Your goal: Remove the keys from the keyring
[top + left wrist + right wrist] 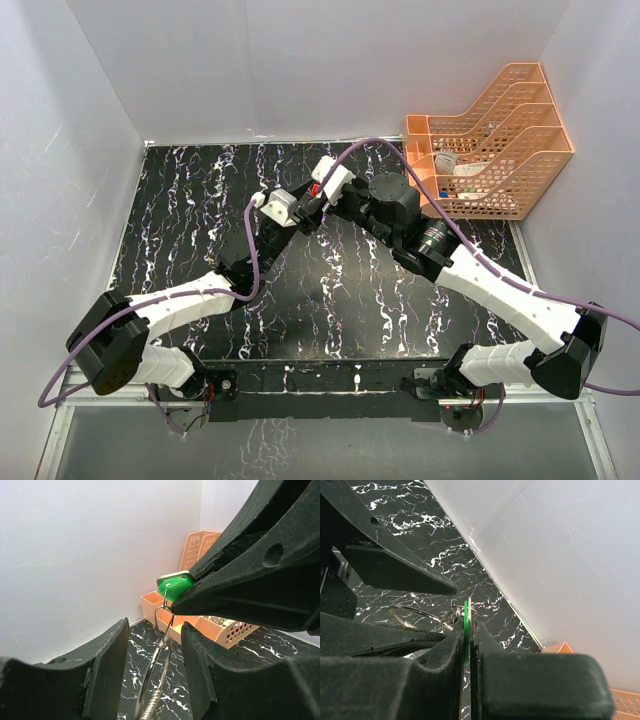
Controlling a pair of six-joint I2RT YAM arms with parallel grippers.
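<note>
Marbled black tabletop (200, 200); thin silvery keyring (420, 614), bright green key (175, 587)

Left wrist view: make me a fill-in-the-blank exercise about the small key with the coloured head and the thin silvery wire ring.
The right gripper is shut on the small key, whose head is bright ___.
The thin silvery wire ring is linked to that key and lies between the fingers of the ___ gripper.
The orange mesh file rack stands at the black marbled table's far ___ corner.
Missing words: green; left; right.
</note>
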